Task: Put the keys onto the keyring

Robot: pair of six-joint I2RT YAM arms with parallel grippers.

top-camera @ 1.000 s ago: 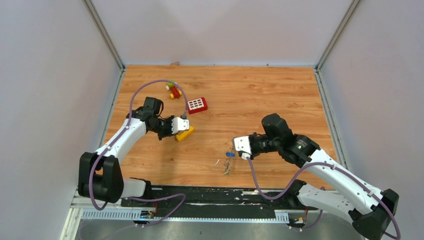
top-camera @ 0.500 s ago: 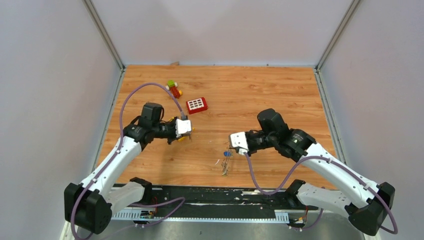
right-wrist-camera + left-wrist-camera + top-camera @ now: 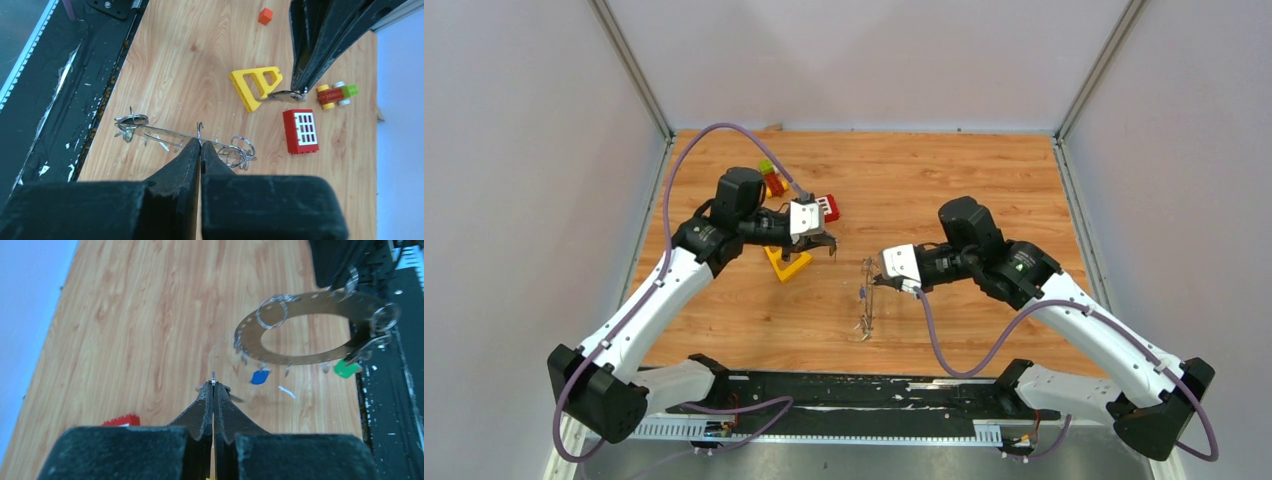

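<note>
My right gripper (image 3: 873, 283) is shut on the rim of the keyring (image 3: 250, 335), a flat grey notched ring held above the floor. It shows edge-on in the right wrist view (image 3: 165, 133). A blue key (image 3: 259, 376) and a green key (image 3: 345, 369) hang from it on small wire rings (image 3: 239, 150). My left gripper (image 3: 828, 245) is shut on a silver key (image 3: 285, 95), left of the ring and above the yellow block. Its metal tip pokes out past the fingertips (image 3: 213, 375); its head is hidden.
A yellow triangular block (image 3: 786, 262) lies under the left gripper. A red brick (image 3: 826, 207) and a small toy car (image 3: 771, 180) sit behind it. An orange block (image 3: 265, 15) shows only in the right wrist view. The black base rail (image 3: 844, 385) runs along the near edge.
The left arm has risen and swung right from the yellow block, carrying the key toward the middle. The right gripper has moved left and the keyring with its keys now hangs off the floor.
</note>
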